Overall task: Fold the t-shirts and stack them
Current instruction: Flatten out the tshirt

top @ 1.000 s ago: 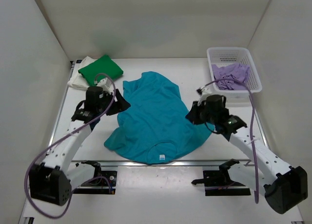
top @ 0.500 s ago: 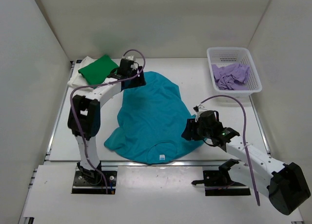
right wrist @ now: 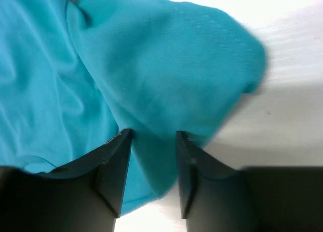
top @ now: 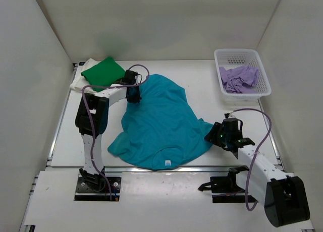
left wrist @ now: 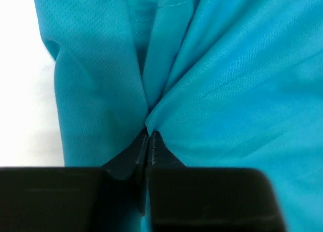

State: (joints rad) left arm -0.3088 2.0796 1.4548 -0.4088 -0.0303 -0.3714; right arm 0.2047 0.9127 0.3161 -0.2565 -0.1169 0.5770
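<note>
A teal t-shirt point(top: 161, 118) lies spread and rumpled mid-table, its white neck label point(top: 167, 163) at the near edge. My left gripper point(top: 134, 94) sits at the shirt's far left edge. In the left wrist view it point(left wrist: 150, 132) is shut on a pinched fold of teal cloth point(left wrist: 227, 91). My right gripper point(top: 214, 136) is at the shirt's right sleeve. In the right wrist view it point(right wrist: 153, 134) stands open, with the teal sleeve point(right wrist: 171, 65) lying between the fingers. A folded green t-shirt point(top: 103, 69) rests on a cream-white one point(top: 79, 83) at the far left.
A white mesh basket point(top: 218, 55) at the far right holds a crumpled lilac t-shirt point(top: 238, 78). White walls close the table on three sides. Bare table point(top: 232, 108) shows between the teal shirt and the basket.
My left gripper came down onto the shirt and closed on the cloth. My right gripper opened and slid right to the sleeve.
</note>
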